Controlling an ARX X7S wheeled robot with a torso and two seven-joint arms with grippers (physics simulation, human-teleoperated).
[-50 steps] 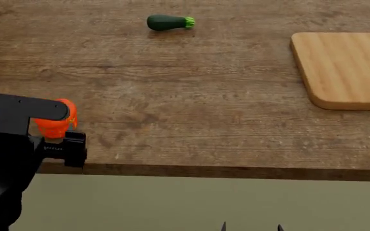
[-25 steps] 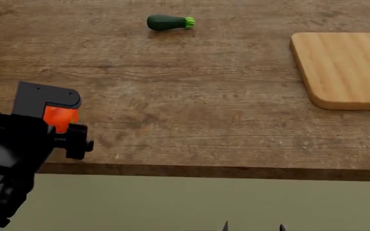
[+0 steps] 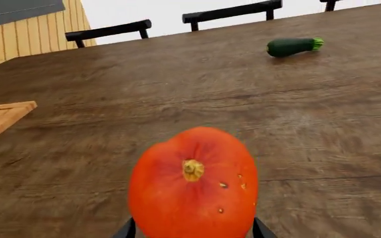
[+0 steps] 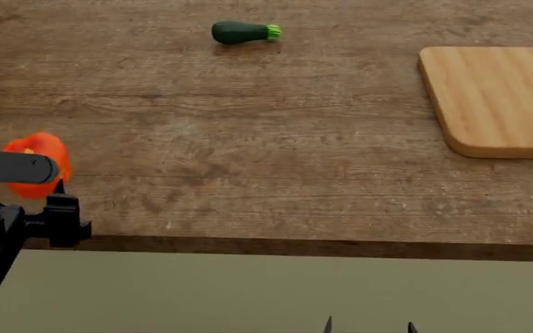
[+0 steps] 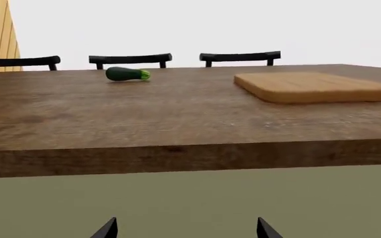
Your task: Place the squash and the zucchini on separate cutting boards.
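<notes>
My left gripper (image 4: 49,182) is clamping the squash (image 4: 37,164) w/ both fingers, near the table's (image 4: 248,139) front-left edge. My right gripper (image 5: 185,229) is sitting apart, below the table edge. Cutting board (image 4: 498,97) is lying to the right; zucchini (image 4: 244,32) is lying far back, well apart.
</notes>
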